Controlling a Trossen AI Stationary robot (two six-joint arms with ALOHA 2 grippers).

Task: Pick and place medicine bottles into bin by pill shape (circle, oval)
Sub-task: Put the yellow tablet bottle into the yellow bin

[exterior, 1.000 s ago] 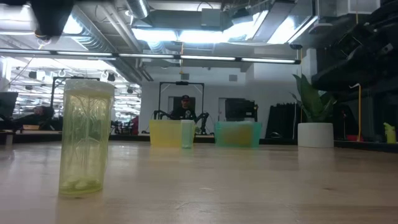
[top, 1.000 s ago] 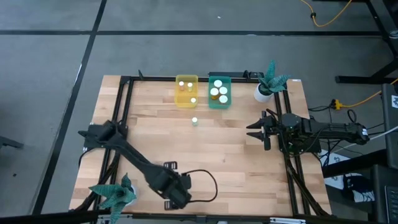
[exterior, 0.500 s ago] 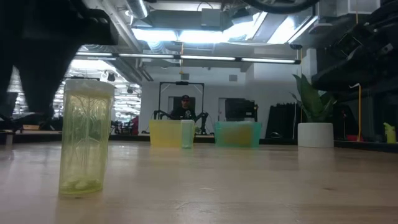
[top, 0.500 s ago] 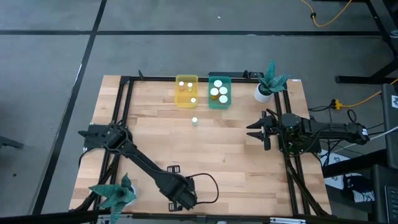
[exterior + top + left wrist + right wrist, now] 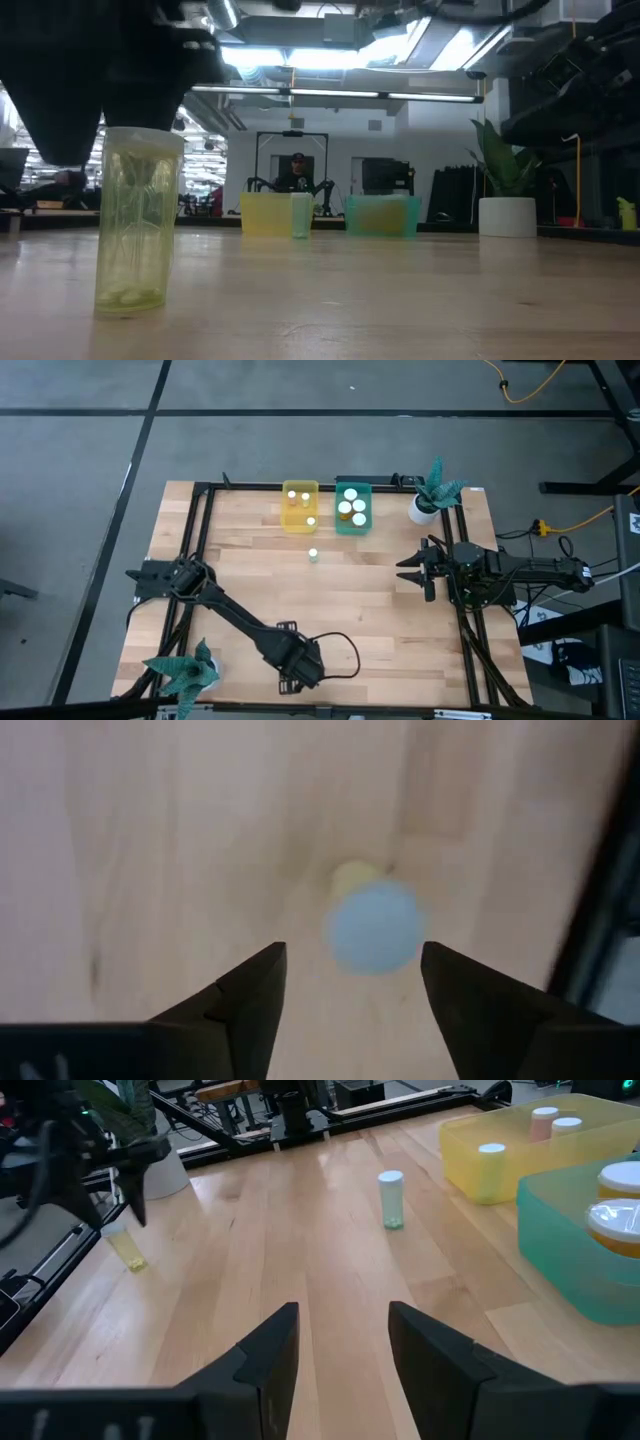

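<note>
wooden tabletop (image 5: pixel 350 600) carries the yellow bin (image 5: pixel 299 507) and the teal bin (image 5: pixel 352 506) side by side at its far edge, both already holding white-capped bottles. over the last second the left gripper (image 5: pixel 300 670) has come down at the near edge and now hangs straight over the near bottle (image 5: pixel 137 220), a yellow-green one standing upright by that edge; in the low view its dark bulk has come over the bottle's top. in the left wrist view the white cap (image 5: pixel 373 927) sits between the spread fingers, a little off centre, with nothing grasped, so a pick looks close. the left arm stretches low and long from its base. one more loose bottle (image 5: pixel 313 555) stands just in front of the yellow bin. the right gripper (image 5: pixel 413 570) waits at the table's right side, fingers parted and empty.
</note>
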